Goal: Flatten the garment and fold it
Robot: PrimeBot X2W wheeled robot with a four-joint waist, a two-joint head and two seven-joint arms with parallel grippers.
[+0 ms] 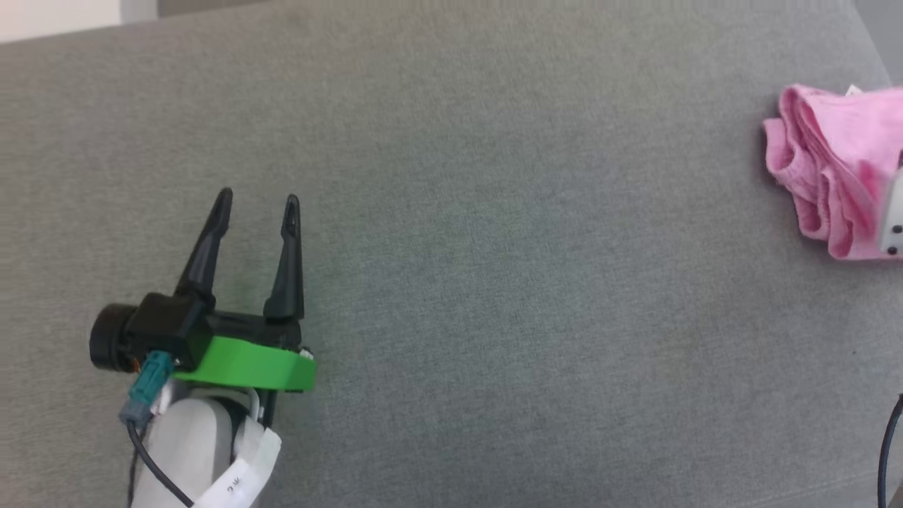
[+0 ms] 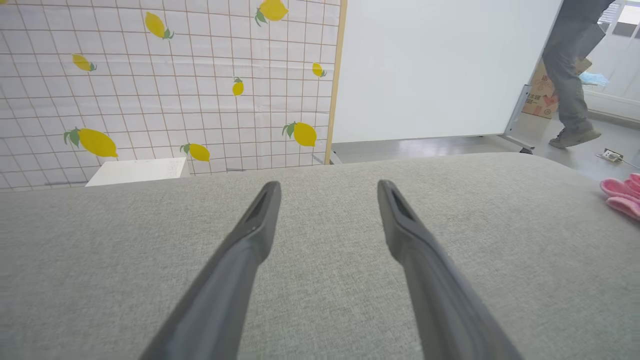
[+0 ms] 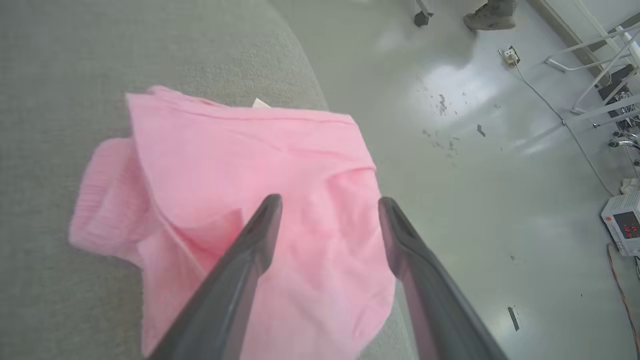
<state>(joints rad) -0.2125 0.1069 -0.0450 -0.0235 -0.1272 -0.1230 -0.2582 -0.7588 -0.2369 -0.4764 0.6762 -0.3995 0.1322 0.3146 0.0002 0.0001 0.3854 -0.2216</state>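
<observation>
- Left gripper (image 1: 257, 195): two long, tapering black fingers, hollowed near the tips.
- Behind them, a black base on a bright green bracket (image 1: 247, 367).
- Beside the base, a round black camera (image 1: 106, 346), a teal connector (image 1: 148, 384) and a black cable (image 1: 152, 466).
- Further back, a pale forearm (image 1: 183, 444) with a white printed tag (image 1: 240, 480).
- Right gripper (image 3: 330, 200): matching dark fingers.
</observation>
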